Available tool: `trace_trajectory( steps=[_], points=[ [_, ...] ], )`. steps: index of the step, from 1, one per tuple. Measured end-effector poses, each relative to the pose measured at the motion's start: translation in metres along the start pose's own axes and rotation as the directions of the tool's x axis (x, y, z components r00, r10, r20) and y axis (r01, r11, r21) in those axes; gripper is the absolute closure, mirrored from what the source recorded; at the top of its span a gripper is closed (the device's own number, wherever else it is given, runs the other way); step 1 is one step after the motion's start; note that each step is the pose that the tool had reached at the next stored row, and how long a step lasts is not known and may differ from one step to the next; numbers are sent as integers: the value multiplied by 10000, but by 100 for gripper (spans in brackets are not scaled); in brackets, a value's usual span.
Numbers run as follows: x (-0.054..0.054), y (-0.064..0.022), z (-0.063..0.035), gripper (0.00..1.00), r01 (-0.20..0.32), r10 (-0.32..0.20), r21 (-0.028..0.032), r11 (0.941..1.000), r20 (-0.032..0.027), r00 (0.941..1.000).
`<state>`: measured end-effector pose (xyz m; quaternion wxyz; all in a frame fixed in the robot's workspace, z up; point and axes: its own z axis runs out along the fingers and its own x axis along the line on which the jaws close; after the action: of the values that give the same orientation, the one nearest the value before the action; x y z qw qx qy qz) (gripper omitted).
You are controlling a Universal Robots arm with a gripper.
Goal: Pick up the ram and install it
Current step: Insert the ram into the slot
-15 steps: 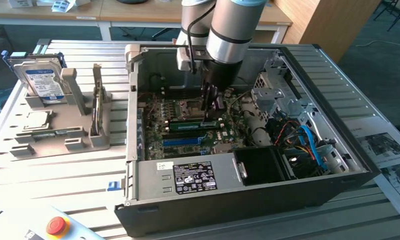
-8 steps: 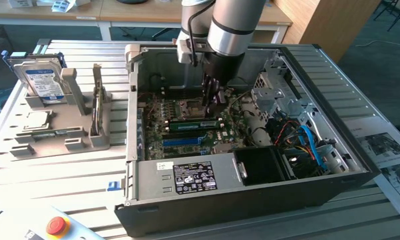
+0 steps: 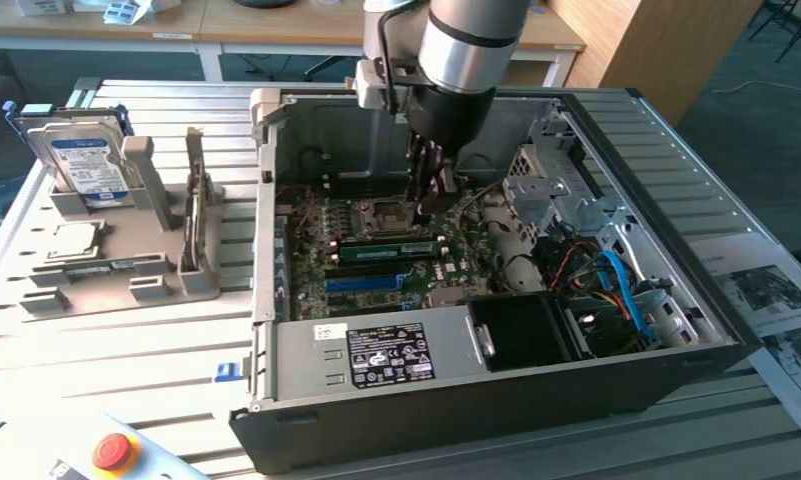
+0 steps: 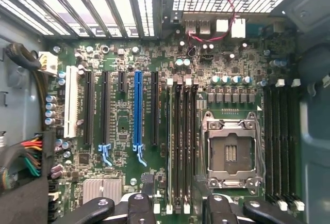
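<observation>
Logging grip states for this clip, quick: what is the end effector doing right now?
End effector: open, holding nothing, above the motherboard's memory slots.

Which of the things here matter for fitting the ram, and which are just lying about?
For the job: ram, motherboard, memory slots, computer case, open jaws over the board.
Lying about: hard drive, square chip, grey holder, red button, papers.
</observation>
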<state>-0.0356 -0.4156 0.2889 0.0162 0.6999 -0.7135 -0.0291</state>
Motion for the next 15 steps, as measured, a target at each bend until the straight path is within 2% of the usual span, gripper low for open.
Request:
trace_trajectory(
  steps=[15],
  points=[
    [-5, 17, -268, 57, 0, 0, 0, 10000, 0, 10000]
  ],
)
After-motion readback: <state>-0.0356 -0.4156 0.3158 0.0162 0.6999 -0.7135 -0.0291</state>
